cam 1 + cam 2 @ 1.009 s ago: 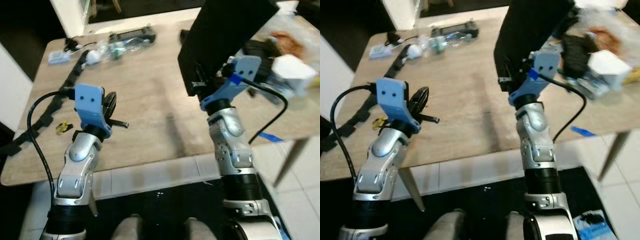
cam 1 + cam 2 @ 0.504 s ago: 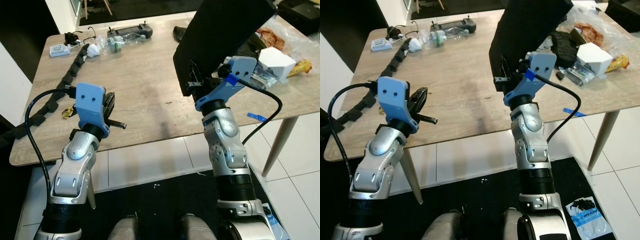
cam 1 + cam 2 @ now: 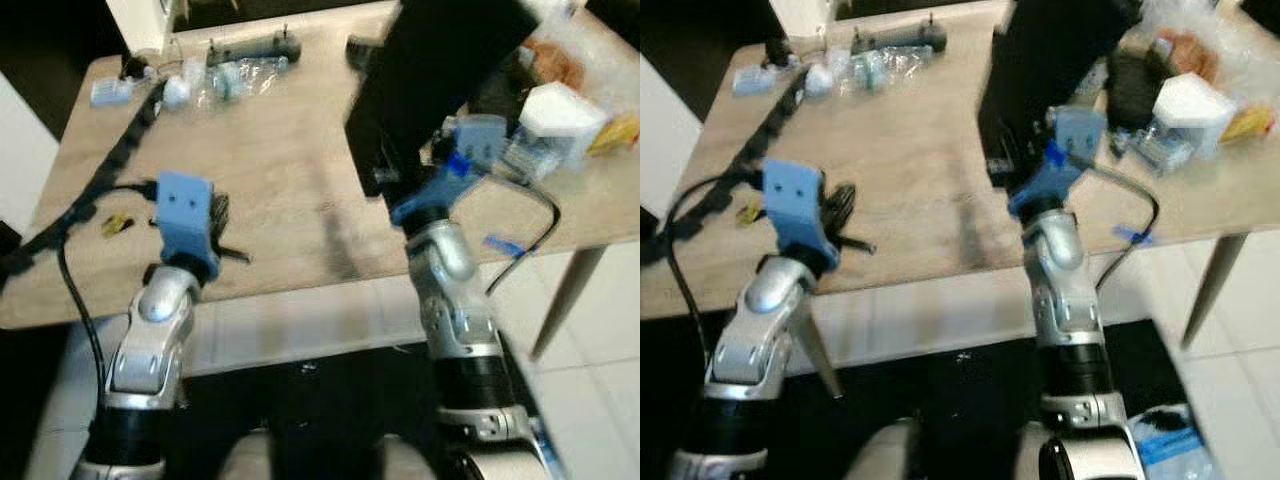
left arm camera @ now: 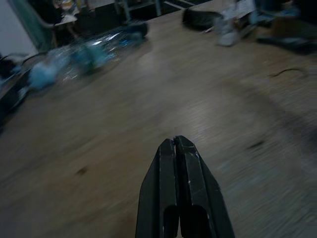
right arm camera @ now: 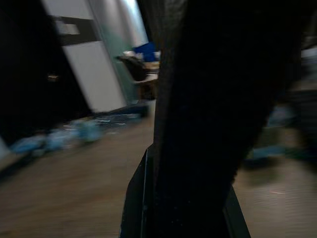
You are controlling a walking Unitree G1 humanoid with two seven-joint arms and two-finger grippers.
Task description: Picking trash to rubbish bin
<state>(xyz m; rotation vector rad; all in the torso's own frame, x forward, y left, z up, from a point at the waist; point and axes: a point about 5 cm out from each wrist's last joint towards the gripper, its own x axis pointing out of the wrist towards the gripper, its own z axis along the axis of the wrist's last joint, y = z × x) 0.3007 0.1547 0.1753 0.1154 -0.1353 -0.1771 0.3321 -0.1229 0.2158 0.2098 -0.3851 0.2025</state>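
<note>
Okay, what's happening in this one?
The robot stands at a wooden table strewn with clutter. Its right gripper is shut on a large black bag, held up over the table. The left gripper is shut and empty, hovering above the near edge. A crushed plastic bottle lies at the far side and a white box sits to the right. The head views are blurred.

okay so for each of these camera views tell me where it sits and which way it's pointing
Left and right eye views: on the head, looking forward and down at the wooden table; both silver arms show.
Left wrist view: on the left wrist, along the shut left gripper toward the plastic bottle.
Right wrist view: along the right gripper, shut on a black bag.
Shared: the table and the bottle.
</note>
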